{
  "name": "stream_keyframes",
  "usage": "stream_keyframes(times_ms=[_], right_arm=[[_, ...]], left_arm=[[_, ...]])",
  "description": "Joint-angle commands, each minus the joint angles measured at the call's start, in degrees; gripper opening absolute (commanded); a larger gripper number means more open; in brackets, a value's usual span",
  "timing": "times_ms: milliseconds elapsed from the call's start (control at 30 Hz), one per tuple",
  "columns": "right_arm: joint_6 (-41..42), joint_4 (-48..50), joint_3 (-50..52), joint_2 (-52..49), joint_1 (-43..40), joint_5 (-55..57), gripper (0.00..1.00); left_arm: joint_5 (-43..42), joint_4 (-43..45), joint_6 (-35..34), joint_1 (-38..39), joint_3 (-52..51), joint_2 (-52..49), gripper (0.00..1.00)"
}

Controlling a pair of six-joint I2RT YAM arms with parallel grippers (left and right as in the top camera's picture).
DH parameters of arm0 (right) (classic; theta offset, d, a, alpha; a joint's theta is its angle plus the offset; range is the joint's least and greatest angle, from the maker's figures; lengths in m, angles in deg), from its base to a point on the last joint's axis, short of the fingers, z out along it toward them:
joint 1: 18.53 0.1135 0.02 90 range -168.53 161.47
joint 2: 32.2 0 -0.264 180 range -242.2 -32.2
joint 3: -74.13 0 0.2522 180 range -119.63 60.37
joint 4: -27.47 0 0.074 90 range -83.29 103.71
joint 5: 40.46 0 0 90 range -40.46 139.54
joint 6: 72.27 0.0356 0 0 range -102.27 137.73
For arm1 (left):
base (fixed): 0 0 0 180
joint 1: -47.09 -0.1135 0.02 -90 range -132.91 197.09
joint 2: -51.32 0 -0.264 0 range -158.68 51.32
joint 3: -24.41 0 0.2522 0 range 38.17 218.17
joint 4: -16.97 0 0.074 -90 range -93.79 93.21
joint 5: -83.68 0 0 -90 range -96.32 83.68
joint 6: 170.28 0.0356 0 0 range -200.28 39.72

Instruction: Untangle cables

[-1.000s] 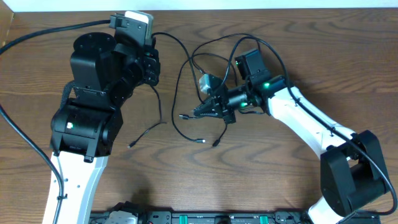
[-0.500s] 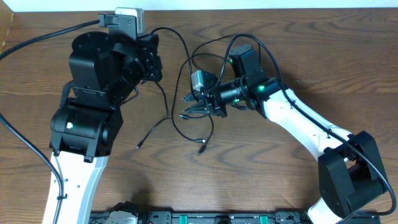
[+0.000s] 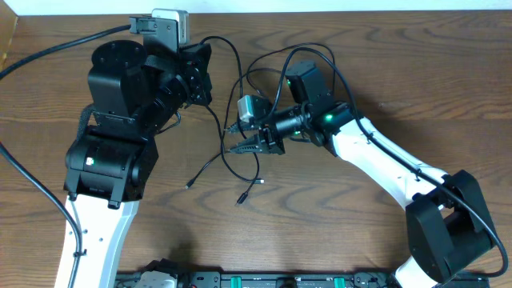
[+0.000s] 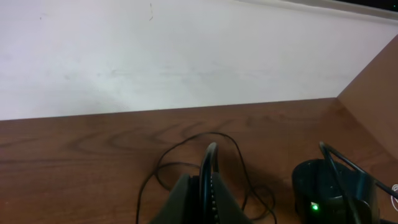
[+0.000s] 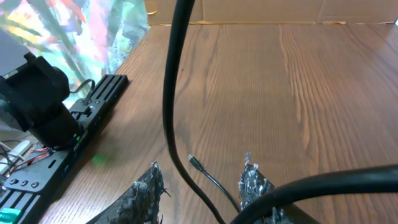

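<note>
A black cable [image 5: 169, 93] is seen running lengthwise between the right gripper's [image 5: 201, 164] parted jaws; the left gripper [image 4: 209, 158] is clamped shut.

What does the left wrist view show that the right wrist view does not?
Only the left wrist view: the white wall, the left gripper with fingers pressed together, a thin black cable loop beyond them, and the right arm's green light. Only the right wrist view: the right gripper with fingers apart, a black cable hanging between them, a small plug end lying on the wood, and the black rail at the table edge. Both: the wooden table with black cable over it.
</note>
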Motion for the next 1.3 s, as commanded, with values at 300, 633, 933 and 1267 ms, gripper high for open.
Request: stream_keyframes(times_ms=[300,633,933,1267], right_arm=[[0.9,0.9,-0.1,0.1,3.2,-0.4,0.38],[0.9,3.3,-0.1,0.1,4.7,0.9,0.33],[2.0,4.5,-0.1,0.1,4.9,0.9,0.14],[2.0,4.6,-0.1,0.1,4.9,0.9,0.01]], left_arm=[[-0.9,1.6,-2.3,-0.2,0.7,0.1,0.08],[-0.9,1.6,-3.6,-0.2,0.7,0.0,0.08],[-0.7,2.9,-10.3,-0.2,0.7,-0.1,0.08],[-0.7,3.1,-14.0,-0.2,0.7,-0.1,0.08]])
